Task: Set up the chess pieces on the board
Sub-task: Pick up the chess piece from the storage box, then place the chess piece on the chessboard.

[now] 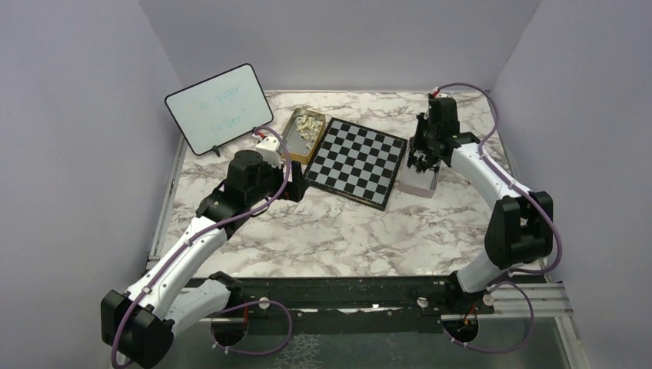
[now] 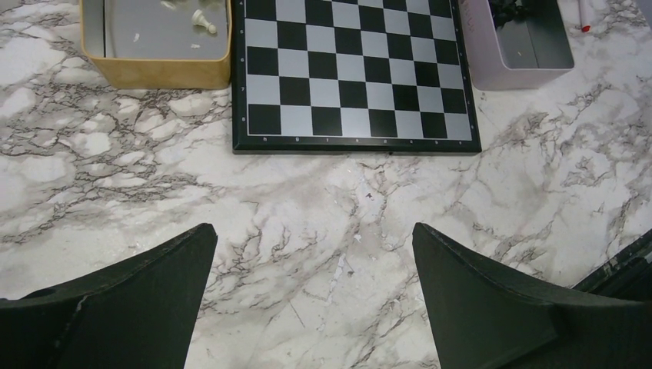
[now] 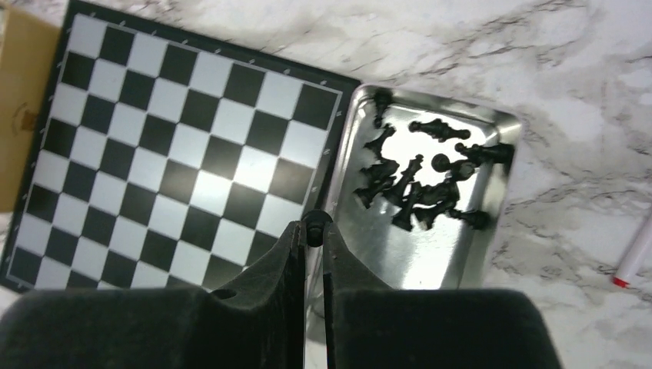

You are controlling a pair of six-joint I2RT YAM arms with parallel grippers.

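Note:
The chessboard point(image 1: 357, 160) lies bare at the table's middle back; it also shows in the left wrist view point(image 2: 354, 73) and the right wrist view point(image 3: 177, 154). Several black pieces point(image 3: 419, 181) lie in a silver tin point(image 3: 492, 231) to the board's right. Cream-white pieces point(image 1: 309, 124) lie in a gold tin point(image 1: 295, 147) to its left. My right gripper point(image 3: 314, 231) is shut on a small black piece point(image 3: 315, 222), held above the silver tin's edge beside the board. My left gripper point(image 2: 311, 254) is open and empty over bare marble in front of the board.
A white dry-erase board point(image 1: 219, 108) with a black frame stands at the back left. A red-tipped white marker point(image 3: 634, 257) lies right of the silver tin. Purple walls enclose the marble table point(image 1: 338, 231) on three sides.

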